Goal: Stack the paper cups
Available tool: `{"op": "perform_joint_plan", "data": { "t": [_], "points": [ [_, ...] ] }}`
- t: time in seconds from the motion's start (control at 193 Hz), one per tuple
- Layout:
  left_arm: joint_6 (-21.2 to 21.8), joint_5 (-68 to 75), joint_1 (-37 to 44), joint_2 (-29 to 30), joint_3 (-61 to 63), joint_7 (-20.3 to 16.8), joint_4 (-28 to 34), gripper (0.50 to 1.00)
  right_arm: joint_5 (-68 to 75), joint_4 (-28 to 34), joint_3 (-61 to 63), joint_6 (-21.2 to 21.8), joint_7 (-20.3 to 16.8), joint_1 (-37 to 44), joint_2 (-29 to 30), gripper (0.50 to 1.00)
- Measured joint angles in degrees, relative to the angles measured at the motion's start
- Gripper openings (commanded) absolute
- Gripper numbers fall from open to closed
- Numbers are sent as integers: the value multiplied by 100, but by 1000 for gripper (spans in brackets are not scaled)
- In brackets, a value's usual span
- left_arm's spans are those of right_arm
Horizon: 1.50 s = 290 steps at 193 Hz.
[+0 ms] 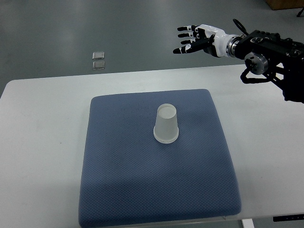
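1. You see the right arm [275, 57] cut off by the right edge.
2. The blue mat [156, 190] and white table [38, 156] run off the bottom edge.
3. Two small floor plates [99, 60] are too small to identify.

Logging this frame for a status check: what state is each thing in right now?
White paper cup: upside down, standing on the mat, untouched; whether it is one cup or a stack, cannot tell.
Blue padded mat: flat on the table.
White table: bearing the mat.
Right robot hand: raised beyond the table's far edge, fingers spread, holding nothing.
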Motion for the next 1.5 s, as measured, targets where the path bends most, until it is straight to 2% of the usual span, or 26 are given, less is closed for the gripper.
{"op": "perform_joint_plan", "data": {
  "t": [0.223, 0.393, 0.735, 0.885, 1.098, 1.237, 1.501],
  "points": [
    [0, 0, 0, 0, 2, 0, -16, 1000, 428, -179, 1663, 53, 145, -888, 112, 919],
    [0, 0, 0, 0, 3, -3, -31, 1000, 466, -330, 2446, 64, 343, -1335, 355, 921],
    [0, 0, 0, 0, 3, -3, -13, 1000, 498, -400, 3143, 79, 331, -1787, 593, 921],
    [0, 0, 0, 0, 3, -1, -9, 1000, 1009, -570, 3555, 123, 331, -1977, 775, 921],
    [0, 0, 1, 0, 5, 2, -33, 1000, 1778, -815, 3673, 503, 454, -2241, 853, 924],
    [0, 0, 8, 0, 8, 4, -35, 1000, 1881, -878, 3682, 562, 654, -2280, 861, 924],
    [0, 0, 9, 0, 9, 4, -41, 1000, 2253, -907, 3679, 757, 685, -2412, 870, 926]
  ]
}}
